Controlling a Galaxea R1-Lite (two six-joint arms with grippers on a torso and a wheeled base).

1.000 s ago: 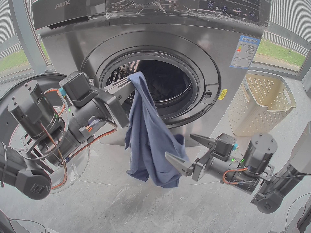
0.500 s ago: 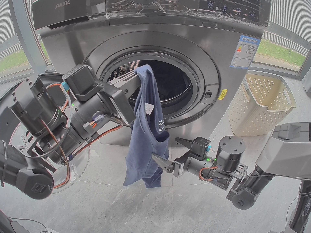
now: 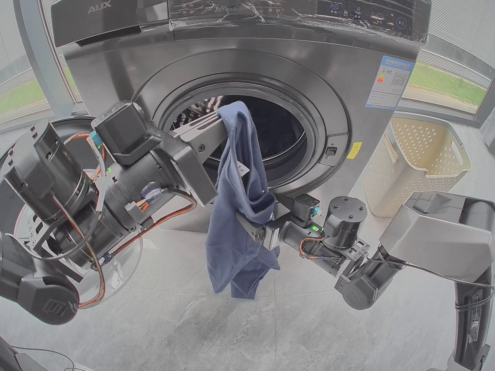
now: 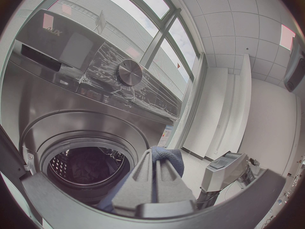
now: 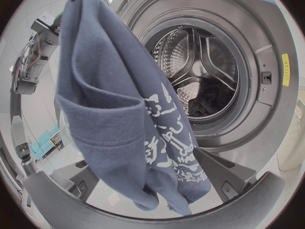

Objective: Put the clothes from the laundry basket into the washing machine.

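While the left gripper (image 3: 227, 120) is holding its fingers pressed together on the top edge of the blue shirt (image 3: 240, 222), the garment is hanging freely in front of the washing machine (image 3: 309, 78). Its upper end is sitting level with the round drum opening (image 3: 268, 130), and its lower end is dangling above the floor (image 3: 206, 325) without touching it. In the left wrist view, the gripper (image 4: 154, 158) is showing a bunch of blue cloth (image 4: 168, 156) sticking out past its closed fingers (image 4: 139, 182).

From the robot's right side, the right gripper (image 3: 263, 215) is reaching into the middle of the hanging shirt. Its fingers are standing spread, one in front of the cloth and one behind it, so a fold is lying between them. In the right wrist view, the shirt (image 5: 111, 112) is draping across the spread gripper (image 5: 136, 163) with white print facing the camera. Whether the fingers are pressing on the cloth is not clear.

Inside the drum, a dark heap of clothes (image 5: 209, 102) is lying at the bottom. The machine's door (image 3: 77, 123) is standing open on the left, behind the left arm. On the floor beside the machine's right front corner, the cream laundry basket (image 3: 417, 166) is standing upright, well apart from both grippers.
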